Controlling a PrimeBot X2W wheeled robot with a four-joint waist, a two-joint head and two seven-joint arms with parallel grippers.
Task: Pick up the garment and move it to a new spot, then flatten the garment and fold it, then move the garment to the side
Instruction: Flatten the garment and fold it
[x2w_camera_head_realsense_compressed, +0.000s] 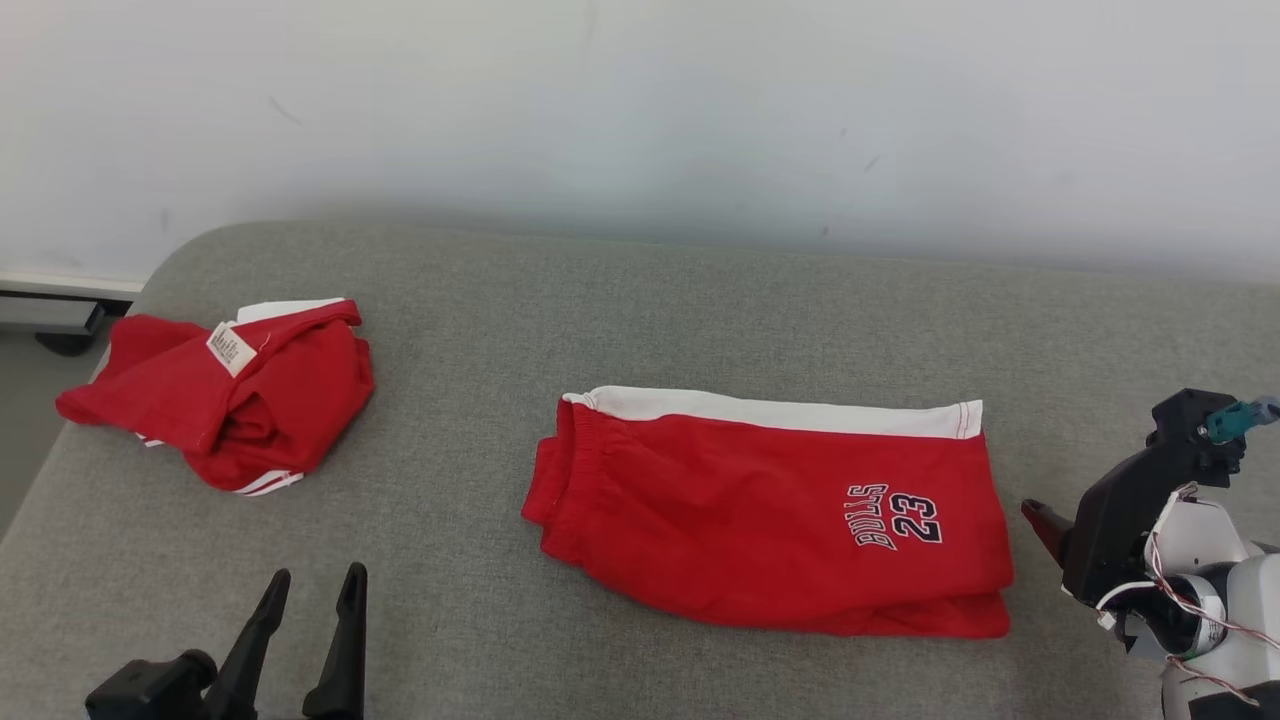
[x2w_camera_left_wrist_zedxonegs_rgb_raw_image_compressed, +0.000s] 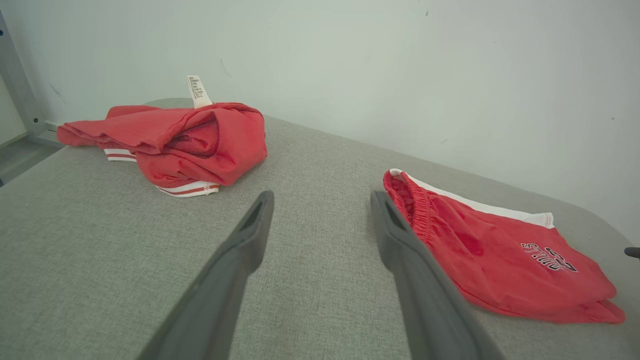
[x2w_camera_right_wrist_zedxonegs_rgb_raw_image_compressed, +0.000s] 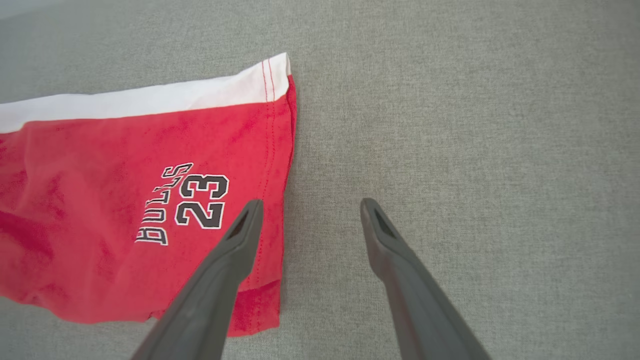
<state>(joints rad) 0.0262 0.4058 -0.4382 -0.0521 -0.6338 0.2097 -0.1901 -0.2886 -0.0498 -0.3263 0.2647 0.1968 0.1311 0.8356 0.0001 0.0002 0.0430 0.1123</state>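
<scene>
Our left tool (x2w_camera_head_realsense_compressed: 317, 575) hovers above the near left of the table (x2w_camera_head_realsense_compressed: 640, 300), its fingers apart and holding nothing. Our right tool (x2w_camera_right_wrist_zedxonegs_rgb_raw_image_compressed: 311, 205) hangs over the table's right side, also spread and empty. In its wrist view its left finger (x2w_camera_right_wrist_zedxonegs_rgb_raw_image_compressed: 225, 265) overlaps the hem of the shorts (x2w_camera_head_realsense_compressed: 760, 520), though we cannot tell whether it touches. Those red shorts lie folded flat mid-table, white band toward the wall (x2w_camera_head_realsense_compressed: 640, 100), "BULLS 23" print near the right end. Well apart, at the far left, a crumpled red garment (x2w_camera_head_realsense_compressed: 230, 410) lies with its label showing.
</scene>
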